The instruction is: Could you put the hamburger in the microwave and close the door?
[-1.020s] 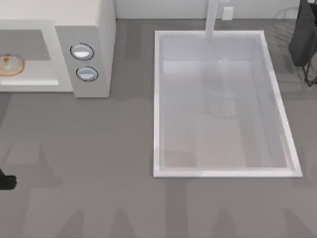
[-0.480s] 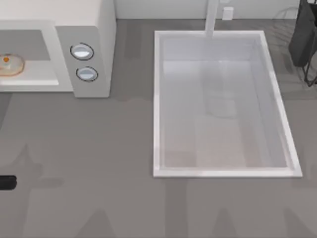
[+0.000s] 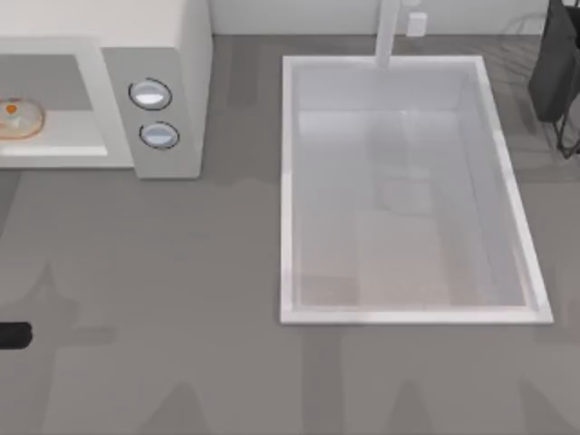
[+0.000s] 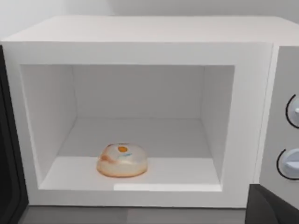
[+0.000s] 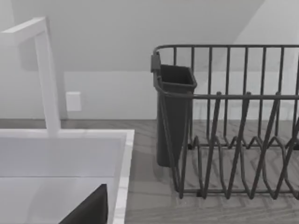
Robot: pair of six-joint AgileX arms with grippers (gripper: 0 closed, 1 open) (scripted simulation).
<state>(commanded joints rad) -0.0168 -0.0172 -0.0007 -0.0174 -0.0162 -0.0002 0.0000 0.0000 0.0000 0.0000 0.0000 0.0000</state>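
The hamburger (image 4: 122, 160) sits inside the microwave (image 4: 140, 37), at nine o'clock on the table. The left gripper (image 3: 13, 335) waits at eight o'clock, fingers' state untellable. Next: swing the door (image 4: 9, 177) fully shut, pushing squarely.

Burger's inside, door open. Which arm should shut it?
Left, probably. Its wrist view faces the microwave cavity with the hamburger inside; the right wrist view faces the dish rack beside the sink.
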